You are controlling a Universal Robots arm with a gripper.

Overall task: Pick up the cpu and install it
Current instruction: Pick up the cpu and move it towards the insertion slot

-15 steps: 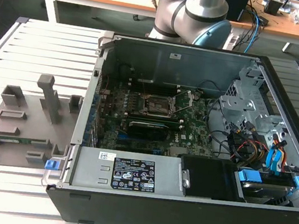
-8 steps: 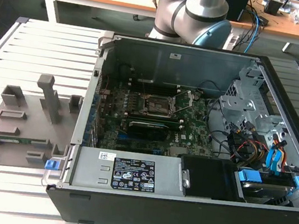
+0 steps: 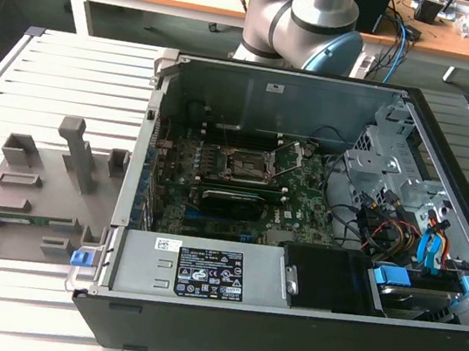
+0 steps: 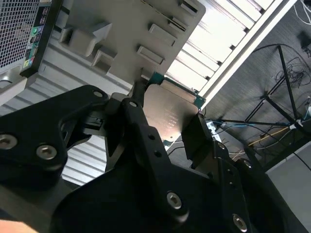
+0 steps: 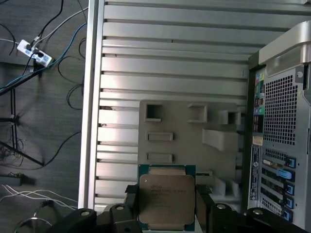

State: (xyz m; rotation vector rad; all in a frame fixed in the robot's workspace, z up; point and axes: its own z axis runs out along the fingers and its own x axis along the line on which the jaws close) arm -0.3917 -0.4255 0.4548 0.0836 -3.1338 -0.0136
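Two black fingers (image 5: 202,206) of the gripper (image 5: 166,208) pinch the cpu (image 5: 166,201) by opposite edges, so the chip sits squarely between them with its pale metal top facing the camera in the first wrist view. The green edge of the chip shows along the side that points away from the gripper body. In the second wrist view the gripper (image 4: 167,119) clamps the same cpu (image 4: 170,114), held in the air over the edge of the grey holder plate (image 4: 126,29), which lies on the slatted table (image 5: 170,48). In the exterior view that holder plate (image 3: 27,206) lies just beside the open computer case (image 3: 282,333), at the exterior view's left. Inside the case the motherboard socket (image 3: 249,167) stands open.
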